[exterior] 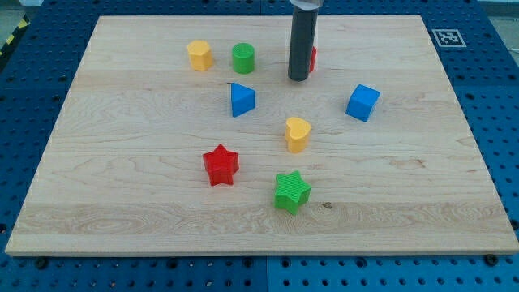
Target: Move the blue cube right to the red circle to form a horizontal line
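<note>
Nearest the view's bottom sits the green star [292, 192] on the wooden board [122, 203], with the red star [220, 165] just up and to its left.

The blue cube [363, 102] lies on the view's right half of the board, well apart from the other blocks. Up and to its left is the red circle [312, 58], almost wholly hidden behind the dark rod; only a red sliver shows at the rod's right edge. My tip [298, 79] rests at that block's lower left, seemingly touching it, and stands well left of the blue cube. There are no jaws to open or close; the rod holds nothing.

Farther out, the yellow heart [298, 134] lies below my tip, the blue triangle [242, 99] to the left, then the green cylinder [243, 58] and a yellow block [199, 55], its shape unclear, near the top.
</note>
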Motion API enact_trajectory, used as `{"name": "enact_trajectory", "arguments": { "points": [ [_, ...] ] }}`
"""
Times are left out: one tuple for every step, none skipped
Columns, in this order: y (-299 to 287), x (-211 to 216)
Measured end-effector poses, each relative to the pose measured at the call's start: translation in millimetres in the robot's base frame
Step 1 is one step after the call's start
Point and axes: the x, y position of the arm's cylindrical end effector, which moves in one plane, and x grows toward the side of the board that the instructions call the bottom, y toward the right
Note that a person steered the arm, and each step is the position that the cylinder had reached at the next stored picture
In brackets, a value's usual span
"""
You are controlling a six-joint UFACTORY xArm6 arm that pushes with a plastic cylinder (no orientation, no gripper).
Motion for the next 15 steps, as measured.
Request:
{"name": "enact_trajectory", "arguments": {
  "points": [
    [0.0, 1.4],
    [14.9, 25.5],
    [38.8, 59.9],
    [72.3, 96.7],
    [81.1, 103.0],
    [84.0, 100.3],
    [84.0, 84.3],
    [84.0, 69.0],
    [84.1, 51.4],
    [85.2, 32.4],
    [85.5, 27.2],
    [104.7, 33.6],
    [136.1, 36.4],
    [144.6, 36.5],
    [171.1, 36.5]
  ]
}}
